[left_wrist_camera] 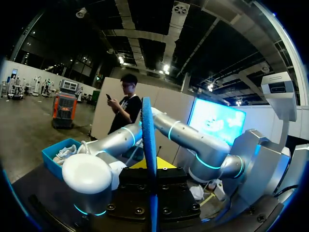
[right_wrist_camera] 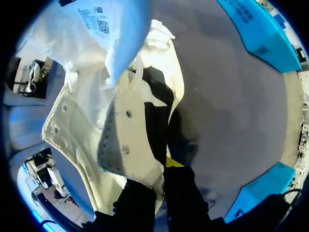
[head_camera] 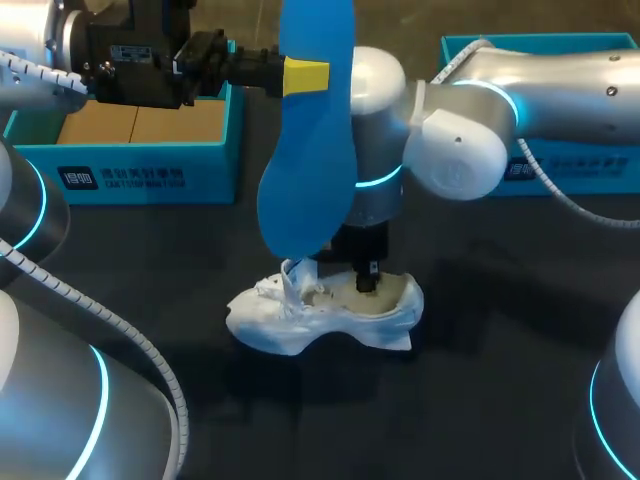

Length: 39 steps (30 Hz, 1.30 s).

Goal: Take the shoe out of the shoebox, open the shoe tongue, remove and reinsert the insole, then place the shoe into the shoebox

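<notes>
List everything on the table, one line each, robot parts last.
insole: one, blue, held upright above the shoe
shoe: one, white, mid-table, on its sole
shoeboxes: two, blue, one back left, one back right behind the right arm
table: one, dark, under everything
left arm: one, silver and black, from back left, jaws shut on the insole
right arm: one, silver, from back right, jaws shut on the shoe's side wall

Dark table (head_camera: 480, 340): white shoe (head_camera: 320, 318), left shoebox (head_camera: 150, 172), right shoebox (head_camera: 590, 165)
</notes>
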Tool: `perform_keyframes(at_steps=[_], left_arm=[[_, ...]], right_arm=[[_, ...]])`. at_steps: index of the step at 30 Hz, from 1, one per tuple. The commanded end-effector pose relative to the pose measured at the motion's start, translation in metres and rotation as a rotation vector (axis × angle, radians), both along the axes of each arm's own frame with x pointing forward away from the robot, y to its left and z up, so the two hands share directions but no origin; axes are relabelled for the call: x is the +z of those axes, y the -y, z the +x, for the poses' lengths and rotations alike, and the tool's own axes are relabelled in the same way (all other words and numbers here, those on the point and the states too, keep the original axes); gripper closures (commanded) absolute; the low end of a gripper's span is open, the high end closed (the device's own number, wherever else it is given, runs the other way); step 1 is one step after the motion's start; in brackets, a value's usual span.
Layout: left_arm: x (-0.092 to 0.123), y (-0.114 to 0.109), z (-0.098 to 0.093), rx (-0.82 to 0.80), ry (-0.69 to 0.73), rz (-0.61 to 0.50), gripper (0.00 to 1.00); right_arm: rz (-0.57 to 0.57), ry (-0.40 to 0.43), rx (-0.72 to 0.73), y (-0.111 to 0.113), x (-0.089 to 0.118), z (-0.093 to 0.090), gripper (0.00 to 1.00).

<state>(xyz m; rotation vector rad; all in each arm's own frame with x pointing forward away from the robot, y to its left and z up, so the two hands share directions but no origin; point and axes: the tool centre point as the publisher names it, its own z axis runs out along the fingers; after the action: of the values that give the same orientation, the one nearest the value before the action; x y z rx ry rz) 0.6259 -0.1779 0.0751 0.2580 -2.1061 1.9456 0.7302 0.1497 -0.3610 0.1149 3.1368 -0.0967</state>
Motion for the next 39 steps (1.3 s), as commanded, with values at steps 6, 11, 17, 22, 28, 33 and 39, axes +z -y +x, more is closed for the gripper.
perform_keyframes(at_steps=[6, 11, 17, 22, 28, 33, 39], left_arm=[[-0.001, 0.001, 0.0, -0.001, 0.0, -0.001, 1.0], [-0.001, 0.001, 0.0, -0.001, 0.0, -0.001, 1.0], [-0.001, 0.001, 0.0, -0.001, 0.0, -0.001, 1.0], [-0.001, 0.001, 0.0, -0.001, 0.0, -0.001, 1.0], [-0.001, 0.001, 0.0, -0.001, 0.0, -0.001, 1.0], [-0.001, 0.001, 0.0, -0.001, 0.0, -0.001, 1.0], [-0.001, 0.001, 0.0, -0.001, 0.0, -0.001, 1.0]], right_arm=[[0.019, -0.026, -0.015, 0.014, 0.027, -0.01, 1.0], [0.019, -0.026, -0.015, 0.014, 0.027, -0.01, 1.0], [0.019, -0.026, -0.015, 0.014, 0.027, -0.01, 1.0], [0.043, -0.098, -0.348, 0.023, 0.014, 0.002, 1.0], [0.174, -0.089, -0.859, 0.048, 0.022, -0.005, 1.0], [0.15, -0.034, -0.898, 0.05, 0.023, -0.012, 1.0], [0.15, -0.034, -0.898, 0.05, 0.023, -0.012, 1.0]])
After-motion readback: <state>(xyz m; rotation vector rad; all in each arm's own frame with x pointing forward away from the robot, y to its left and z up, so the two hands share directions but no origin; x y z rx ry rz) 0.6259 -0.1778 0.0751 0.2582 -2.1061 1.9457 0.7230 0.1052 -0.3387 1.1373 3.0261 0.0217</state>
